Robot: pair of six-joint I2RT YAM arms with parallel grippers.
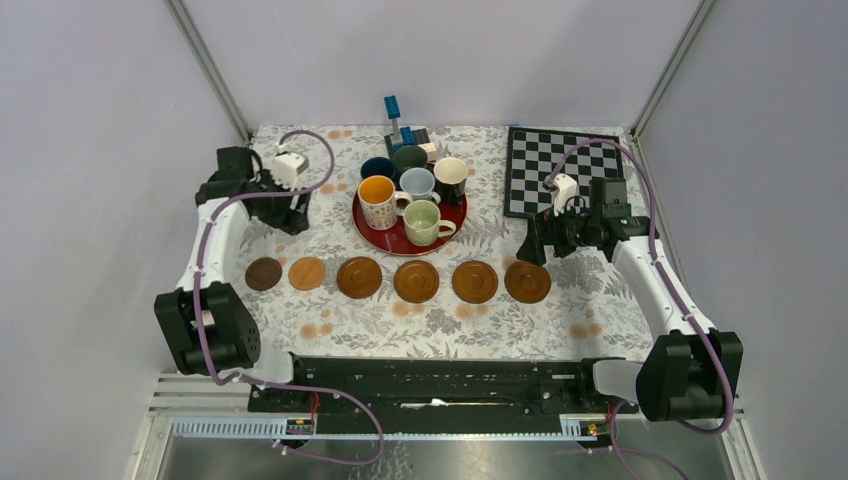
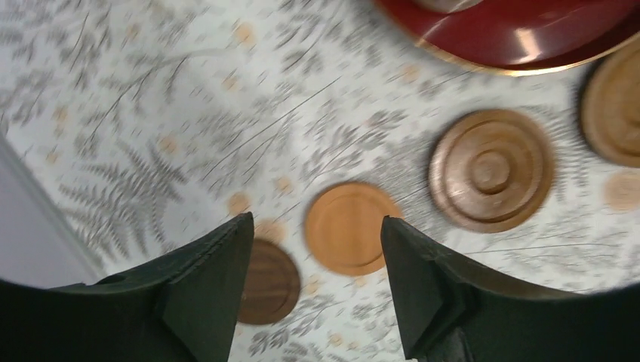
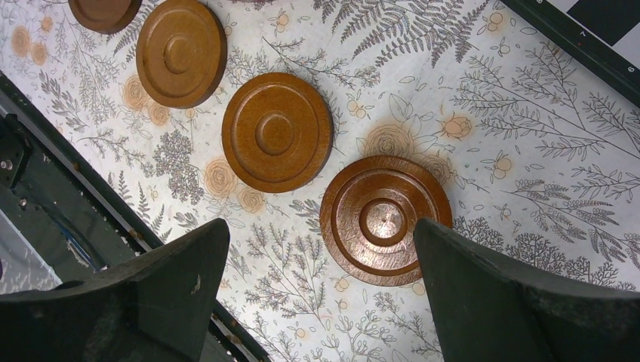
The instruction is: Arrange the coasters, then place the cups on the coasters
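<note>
Six brown coasters lie in a row across the table, from the darkest coaster [image 1: 264, 273] and a tan coaster [image 1: 307, 272] on the left to the last coaster [image 1: 527, 282] on the right. Six cups stand on the red tray [image 1: 398, 243], among them the pale green cup [image 1: 424, 222] and the patterned cup [image 1: 377, 200]. My left gripper [image 1: 290, 215] hangs open and empty above the tan coaster [image 2: 349, 228] and dark coaster [image 2: 268, 283]. My right gripper [image 1: 535, 245] is open and empty over the rightmost coaster [image 3: 385, 220].
A chessboard [image 1: 560, 165] lies at the back right, its edge [image 3: 596, 34] near my right gripper. A small blue and dark stand [image 1: 398, 125] sits behind the tray. The table's near edge [image 3: 90, 188] runs left of the right fingers.
</note>
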